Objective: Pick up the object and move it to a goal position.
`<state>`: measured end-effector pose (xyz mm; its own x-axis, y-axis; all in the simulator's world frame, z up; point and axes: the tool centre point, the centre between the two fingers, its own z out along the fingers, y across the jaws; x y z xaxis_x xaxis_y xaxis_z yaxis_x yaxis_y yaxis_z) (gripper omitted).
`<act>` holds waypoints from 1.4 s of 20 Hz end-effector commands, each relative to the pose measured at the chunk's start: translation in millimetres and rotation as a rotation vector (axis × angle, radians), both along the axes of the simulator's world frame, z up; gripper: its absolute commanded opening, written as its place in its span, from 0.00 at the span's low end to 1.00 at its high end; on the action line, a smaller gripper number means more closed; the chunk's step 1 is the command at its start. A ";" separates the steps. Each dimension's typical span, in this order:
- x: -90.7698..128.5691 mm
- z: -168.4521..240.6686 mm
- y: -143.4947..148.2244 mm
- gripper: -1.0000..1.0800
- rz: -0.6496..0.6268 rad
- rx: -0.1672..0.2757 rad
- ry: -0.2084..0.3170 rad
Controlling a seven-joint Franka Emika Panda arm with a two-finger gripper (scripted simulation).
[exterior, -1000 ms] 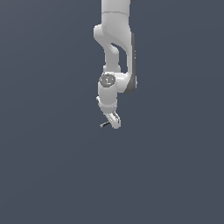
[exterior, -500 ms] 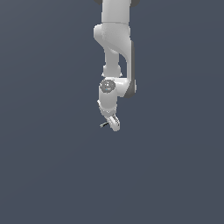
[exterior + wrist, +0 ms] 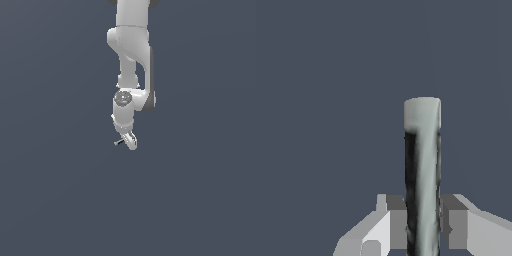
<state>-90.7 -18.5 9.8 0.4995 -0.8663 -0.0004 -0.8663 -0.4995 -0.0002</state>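
So from my seat the claw (image 3: 423,225) is clamped on the stick (image 3: 422,175), a finger (image 3: 393,220) pressed against each side of it near its lower end, with most of the length poking out past the tips. It looks like a stiff, very light little rod, grey with dark streaks, so weight shouldn't be an issue. I'd guess it's smooth and round though, so it could roll or pivot between flat pads. Gripping nearer the middle would probably be safer than this end hold.

The exterior view only gives me the stick (image 3: 119,143) as a tiny sliver beside the claw (image 3: 129,141), and I can't judge the grip there at all. The wrist view shows the contact clearly. Neither view shows a goal marker.
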 end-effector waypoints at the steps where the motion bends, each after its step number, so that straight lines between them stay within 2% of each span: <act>1: 0.2 0.1 -0.2 0.00 0.000 0.000 0.000; 7: 8.4 8.6 -5.6 0.00 0.000 0.000 0.000; 12: 24.8 25.3 -16.3 0.00 0.000 -0.001 0.000; 28: 113.6 112.8 -71.9 0.00 0.000 -0.003 0.000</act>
